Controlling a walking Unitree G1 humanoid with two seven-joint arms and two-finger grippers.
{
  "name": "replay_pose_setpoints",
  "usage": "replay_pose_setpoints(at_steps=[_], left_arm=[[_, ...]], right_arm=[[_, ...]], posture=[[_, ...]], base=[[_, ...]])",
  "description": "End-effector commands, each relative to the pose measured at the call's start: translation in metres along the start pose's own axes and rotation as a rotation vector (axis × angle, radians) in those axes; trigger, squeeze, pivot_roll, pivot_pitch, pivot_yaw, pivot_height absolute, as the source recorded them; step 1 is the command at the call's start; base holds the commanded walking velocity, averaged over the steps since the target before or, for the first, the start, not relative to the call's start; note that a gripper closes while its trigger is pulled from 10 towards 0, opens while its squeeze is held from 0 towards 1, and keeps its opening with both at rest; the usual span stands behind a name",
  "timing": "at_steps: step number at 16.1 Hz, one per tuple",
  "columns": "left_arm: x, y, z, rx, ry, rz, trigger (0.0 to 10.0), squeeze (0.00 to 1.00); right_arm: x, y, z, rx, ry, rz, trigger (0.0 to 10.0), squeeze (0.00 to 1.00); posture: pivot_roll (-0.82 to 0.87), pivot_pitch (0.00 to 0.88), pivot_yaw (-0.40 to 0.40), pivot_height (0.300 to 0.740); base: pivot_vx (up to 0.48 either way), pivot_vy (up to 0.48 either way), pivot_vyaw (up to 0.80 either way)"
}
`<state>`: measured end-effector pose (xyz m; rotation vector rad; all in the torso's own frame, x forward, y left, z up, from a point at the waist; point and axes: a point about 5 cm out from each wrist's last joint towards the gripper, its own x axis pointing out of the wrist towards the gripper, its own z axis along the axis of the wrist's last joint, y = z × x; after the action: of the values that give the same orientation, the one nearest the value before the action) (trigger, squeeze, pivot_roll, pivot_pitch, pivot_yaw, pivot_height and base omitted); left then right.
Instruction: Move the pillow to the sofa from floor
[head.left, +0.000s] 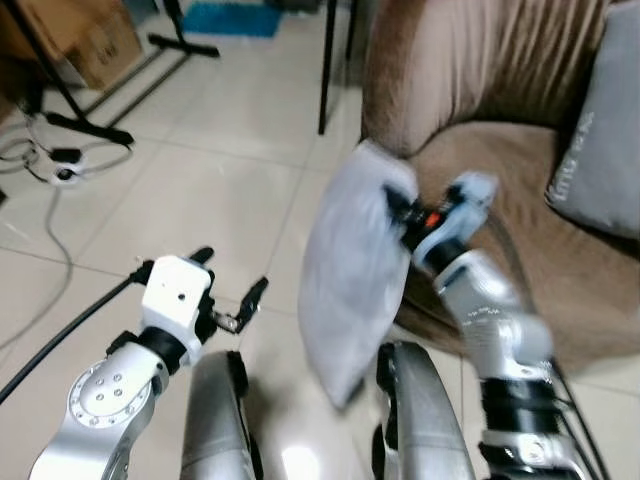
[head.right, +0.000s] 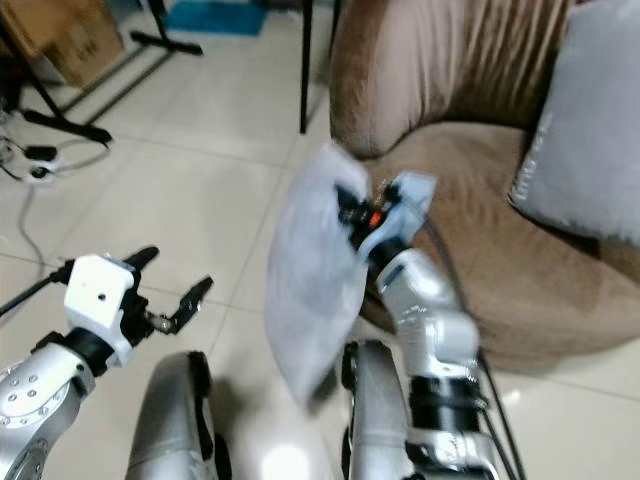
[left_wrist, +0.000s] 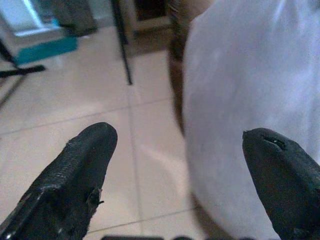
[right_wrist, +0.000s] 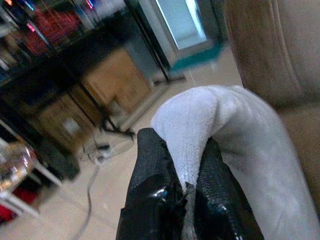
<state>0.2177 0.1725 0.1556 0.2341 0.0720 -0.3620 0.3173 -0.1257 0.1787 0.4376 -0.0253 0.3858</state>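
A pale grey pillow (head.left: 350, 280) hangs upright, lifted off the tiled floor, just in front of the brown sofa (head.left: 500, 200). My right gripper (head.left: 398, 212) is shut on the pillow's upper edge, and the right wrist view shows both black fingers (right_wrist: 150, 175) pinching the fabric (right_wrist: 235, 130). My left gripper (head.left: 232, 290) is held open low over the floor, to the left of the pillow and apart from it. In the left wrist view the pillow (left_wrist: 240, 110) lies beyond its spread fingertips (left_wrist: 85, 155).
A second grey cushion (head.left: 605, 140) leans on the sofa's right side. A black stand's legs (head.left: 90, 110), a cardboard box (head.left: 80, 35) and cables with a power strip (head.left: 60, 165) lie at the far left. A dark pole (head.left: 327, 65) stands by the sofa's left edge.
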Motion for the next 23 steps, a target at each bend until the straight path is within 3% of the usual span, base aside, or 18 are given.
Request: replay_pose_setpoints(at_steps=[1, 3, 4, 5, 7, 8, 10, 23], left_arm=[[-0.001, 0.002, 0.007, 0.021, -0.022, 0.032, 10.0, 0.06], [0.002, 0.007, 0.024, 0.031, -0.081, 0.09, 10.0, 0.06], [0.006, 0.01, 0.033, 0.03, -0.113, 0.114, 10.0, 0.05], [0.011, 0.013, 0.037, 0.035, -0.133, 0.136, 10.0, 0.05], [0.015, 0.014, 0.036, 0.017, -0.139, 0.176, 10.0, 0.05], [0.016, 0.014, 0.031, 0.051, -0.119, 0.2, 10.0, 0.04], [0.018, 0.018, 0.027, 0.062, -0.093, 0.245, 10.0, 0.05], [0.02, 0.011, 0.027, 0.108, -0.116, 0.23, 10.0, 0.05]], right_arm=[[-0.008, 0.008, 0.026, -0.016, -0.078, 0.005, 0.0, 0.0], [-0.023, 0.022, 0.054, -0.066, -0.136, 0.0, 0.0, 0.0], [-0.027, 0.026, 0.065, -0.116, -0.173, -0.014, 0.5, 0.0], [-0.028, 0.025, 0.067, -0.154, -0.173, -0.056, 10.0, 0.0], [-0.027, 0.024, 0.057, -0.196, -0.152, -0.07, 10.0, 0.0], [-0.026, 0.021, 0.053, -0.223, -0.142, -0.134, 10.0, 0.0], [-0.027, 0.022, 0.049, -0.167, -0.148, -0.153, 10.0, 0.0], [-0.03, 0.019, 0.031, -0.248, -0.093, -0.179, 10.0, 0.0]], posture=[[-0.03, 0.041, 0.015, 0.522], [-0.04, 0.034, 0.022, 0.522], [-0.03, 0.03, 0.022, 0.522], [-0.04, 0.023, 0.027, 0.522], [-0.04, 0.016, 0.033, 0.522], [-0.04, 0.015, 0.034, 0.522], [-0.03, 0.0, 0.027, 0.536], [-0.03, 0.0, 0.022, 0.671]], base=[[0.0, 0.0, 0.0], [0.0, 0.0, 0.0], [0.0, 0.0, 0.0], [0.0, 0.0, 0.0], [0.0, 0.0, 0.0], [0.0, 0.0, 0.0], [0.0, 0.0, 0.0], [0.0, 0.0, 0.0]])
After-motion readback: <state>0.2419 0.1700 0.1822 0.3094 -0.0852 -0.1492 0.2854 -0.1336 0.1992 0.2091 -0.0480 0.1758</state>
